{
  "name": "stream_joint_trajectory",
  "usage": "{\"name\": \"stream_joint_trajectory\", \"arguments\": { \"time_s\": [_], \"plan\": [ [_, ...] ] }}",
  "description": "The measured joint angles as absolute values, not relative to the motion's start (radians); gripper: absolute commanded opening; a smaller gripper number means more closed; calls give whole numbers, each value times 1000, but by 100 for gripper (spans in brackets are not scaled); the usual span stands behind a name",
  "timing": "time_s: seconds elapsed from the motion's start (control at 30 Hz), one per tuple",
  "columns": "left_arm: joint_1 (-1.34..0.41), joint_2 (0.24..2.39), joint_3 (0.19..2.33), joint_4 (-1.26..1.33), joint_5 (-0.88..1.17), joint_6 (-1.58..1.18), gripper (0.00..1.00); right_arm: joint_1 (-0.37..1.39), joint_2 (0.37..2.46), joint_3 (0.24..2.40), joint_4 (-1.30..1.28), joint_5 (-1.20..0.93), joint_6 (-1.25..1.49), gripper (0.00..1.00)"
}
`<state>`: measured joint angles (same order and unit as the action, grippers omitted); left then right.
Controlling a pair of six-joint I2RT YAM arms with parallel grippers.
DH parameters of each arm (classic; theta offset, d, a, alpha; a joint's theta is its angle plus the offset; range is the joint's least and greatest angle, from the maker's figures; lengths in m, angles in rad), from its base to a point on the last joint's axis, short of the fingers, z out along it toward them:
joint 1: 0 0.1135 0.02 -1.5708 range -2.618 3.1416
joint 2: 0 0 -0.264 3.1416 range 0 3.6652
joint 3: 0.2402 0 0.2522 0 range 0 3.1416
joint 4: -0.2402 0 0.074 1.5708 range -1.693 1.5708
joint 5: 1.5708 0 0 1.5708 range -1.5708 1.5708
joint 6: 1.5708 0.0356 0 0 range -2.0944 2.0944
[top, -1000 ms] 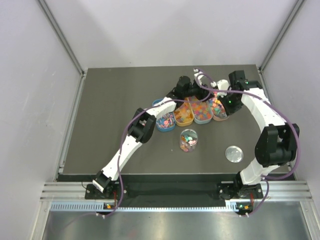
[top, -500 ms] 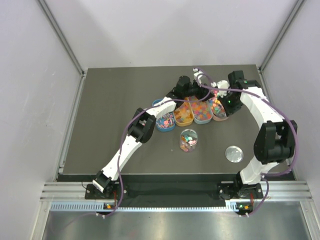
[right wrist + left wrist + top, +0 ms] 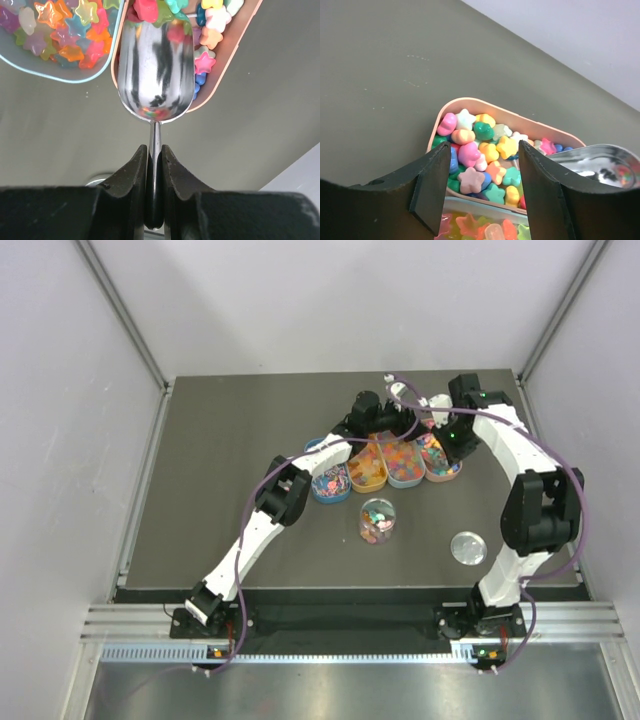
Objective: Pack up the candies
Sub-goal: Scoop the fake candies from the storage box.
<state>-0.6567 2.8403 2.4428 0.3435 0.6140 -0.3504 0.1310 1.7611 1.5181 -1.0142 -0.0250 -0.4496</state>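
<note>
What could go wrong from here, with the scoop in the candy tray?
The right gripper pinches only the thin handle of the shiny metal scoop; loaded, it may twist and spill the small colourful candies.
The open left gripper hangs over the same pale pink oval tray, close to the scoop; they might collide.

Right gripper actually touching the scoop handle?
Touching. Right wrist view: right gripper is shut on the scoop handle, pressed against both sides.
</note>
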Motion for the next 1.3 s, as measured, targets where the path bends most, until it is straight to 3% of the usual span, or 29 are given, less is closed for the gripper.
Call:
{"name": "stream_joint_trajectory", "arguments": {
  "time_s": [0.57,0.9,1.3],
  "plan": [
    [-640,2857,2443,383,642,-390,61,199,1786,1445,-920,-16,-355,0],
    [-640,2857,2443,382,688,-397,56,200,1720,1333,-832,-33,-302,0],
    [-637,2857,2438,390,711,-443,55,214,1757,1484,-968,-57,-285,0]
  ]
}}
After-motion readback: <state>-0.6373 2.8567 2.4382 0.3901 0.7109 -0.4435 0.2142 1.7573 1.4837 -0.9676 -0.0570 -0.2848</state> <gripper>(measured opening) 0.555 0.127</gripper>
